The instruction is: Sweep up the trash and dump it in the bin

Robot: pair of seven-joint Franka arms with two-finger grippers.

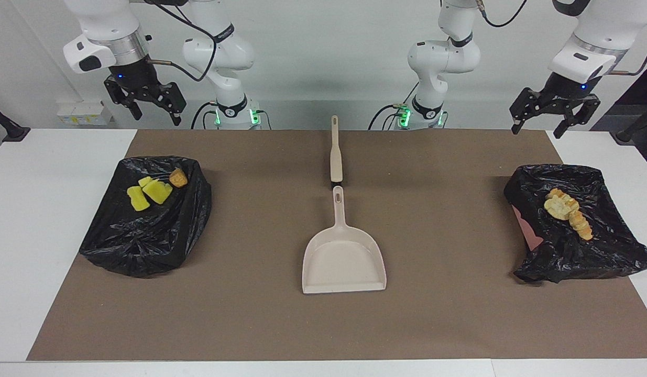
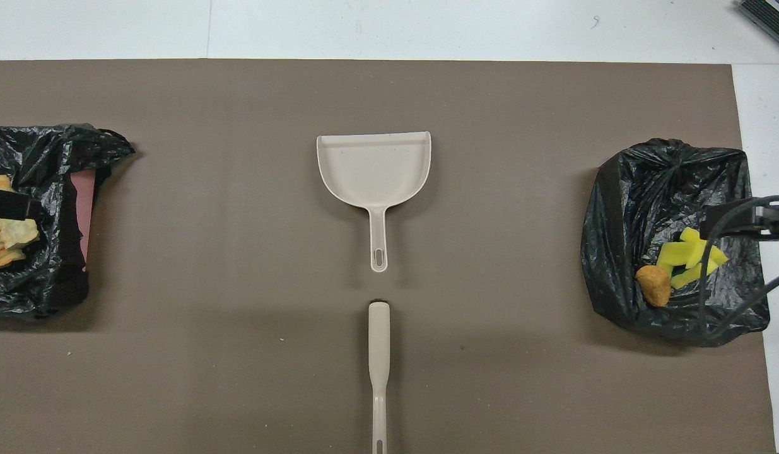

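At the right arm's end of the tabletop, three yellow sponge pieces and an orange-brown lump lie in a black-lined bin, in the part of it nearer the robots. Toward the left arm's end, pale beige crumbly pieces lie in a row inside a second black-lined bin, whose pink wall shows where the liner has slipped. A brown mat covers the tabletop under both bins.

Midway between the bins, a beige dustpan lies flat on the mat, handle toward the robots and pan bare. A beige brush handle lies in line with it, nearer the robots, its end just short of the dustpan handle.

Both grippers are raised and hold nothing. Right gripper: high above the sponge bin, fingers spread wide. Left gripper: high above the crumb bin, fingers likewise spread wide.
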